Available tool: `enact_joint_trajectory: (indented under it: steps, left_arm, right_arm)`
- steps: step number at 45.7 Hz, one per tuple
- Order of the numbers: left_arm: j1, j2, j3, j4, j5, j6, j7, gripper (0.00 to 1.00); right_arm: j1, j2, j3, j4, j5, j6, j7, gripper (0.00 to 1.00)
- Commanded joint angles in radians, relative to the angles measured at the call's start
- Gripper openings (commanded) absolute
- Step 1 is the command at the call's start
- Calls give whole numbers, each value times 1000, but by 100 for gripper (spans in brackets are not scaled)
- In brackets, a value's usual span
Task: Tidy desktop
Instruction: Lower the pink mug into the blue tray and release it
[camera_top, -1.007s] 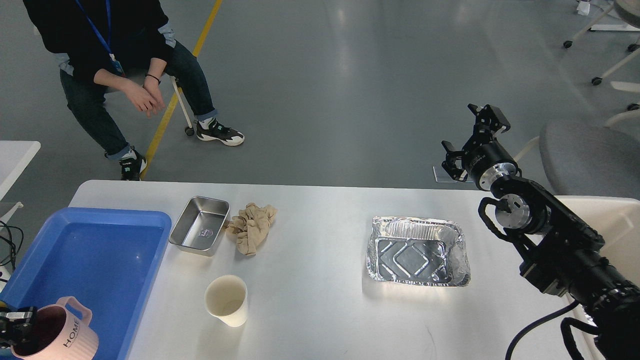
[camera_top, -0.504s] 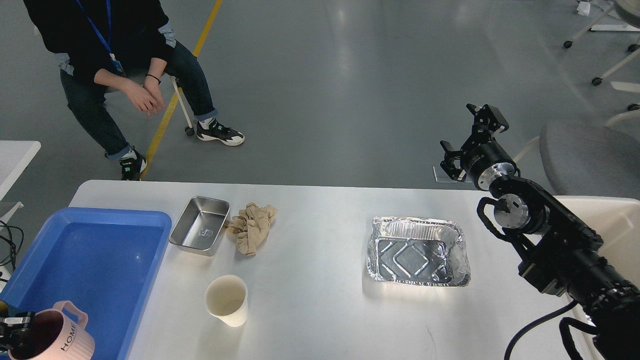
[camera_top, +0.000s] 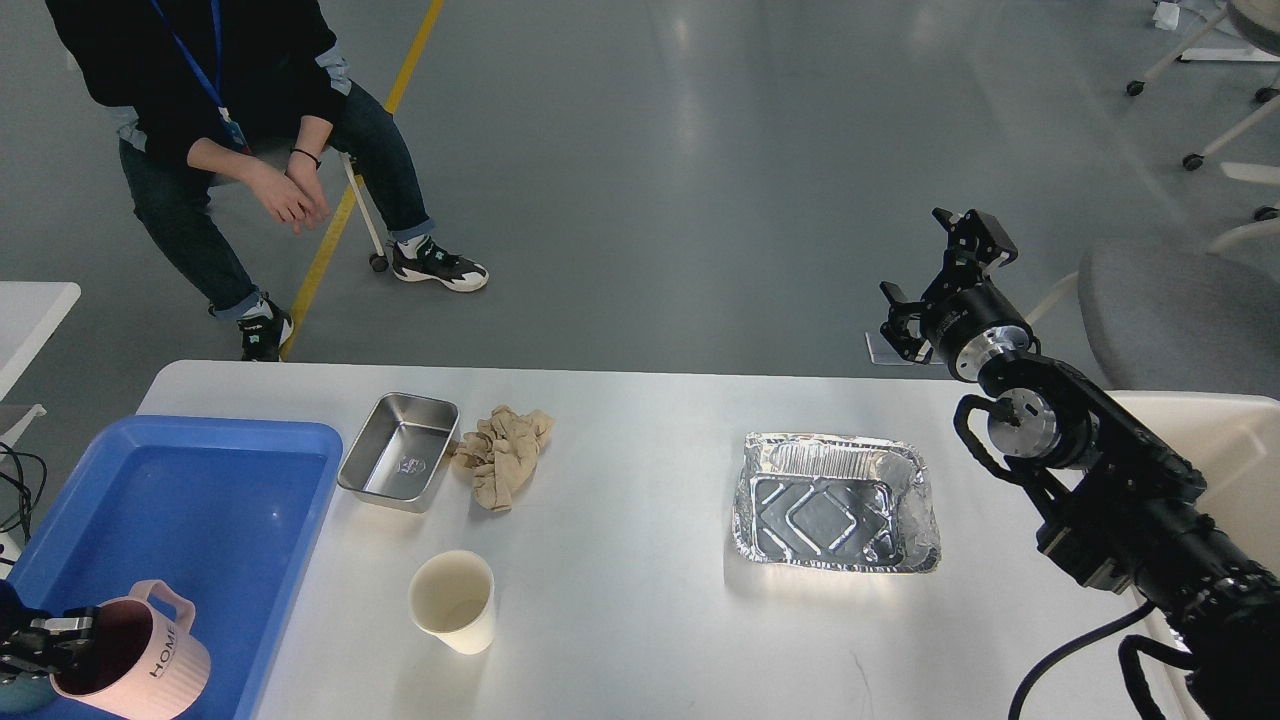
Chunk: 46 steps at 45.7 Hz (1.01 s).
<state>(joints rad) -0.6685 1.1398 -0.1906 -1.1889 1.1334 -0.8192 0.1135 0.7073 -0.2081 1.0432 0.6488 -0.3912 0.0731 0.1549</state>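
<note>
The white desktop (camera_top: 640, 590) fills the lower half of the head view. On it lie a steel box (camera_top: 399, 451), a crumpled beige cloth (camera_top: 502, 455), a paper cup (camera_top: 453, 601) and a foil tray (camera_top: 833, 502). At the bottom left my left gripper (camera_top: 45, 640) is shut on the rim of a pink mug (camera_top: 135, 660), held tilted over the near end of the blue tray (camera_top: 200, 500). My right gripper (camera_top: 935, 270) hangs open beyond the desktop's far right edge, holding nothing.
A seated person (camera_top: 230, 120) is on the floor side beyond the far left of the desk. A grey chair (camera_top: 1180, 310) stands at the right. A small white table corner (camera_top: 30, 310) shows at the left edge.
The pink mug in my left gripper has tilted and shifted a little right over the blue tray. The right arm has barely moved.
</note>
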Motion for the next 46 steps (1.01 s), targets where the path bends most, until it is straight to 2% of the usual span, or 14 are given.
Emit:
enact_joint_trajectory:
  steps: [1,17,34,41,43,46]
  left_arm:
    - [9,-11,-1,14,12,15,0,0]
    - [43,-41,-1,44,20,57,-3,0]
    - [44,-75,-1,64,40,40,-8,0]
    - [36,-75,-4,63,35,-23,-8,23]
    - [35,-72,-6,63,35,-41,-8,33]
    - [35,-69,-6,63,34,-57,-8,38]
  right_arm:
    - [-2,0,0,0,0,1,0,100]
    - [-2,0,0,0,0,1,0,100]
    - [-2,-2,0,3,0,1,0,100]
    - [-2,-4,0,3,0,1,0,100]
    - [-2,-2,0,3,0,1,0,100]
    - [-2,-2,0,3,0,1,0,100]
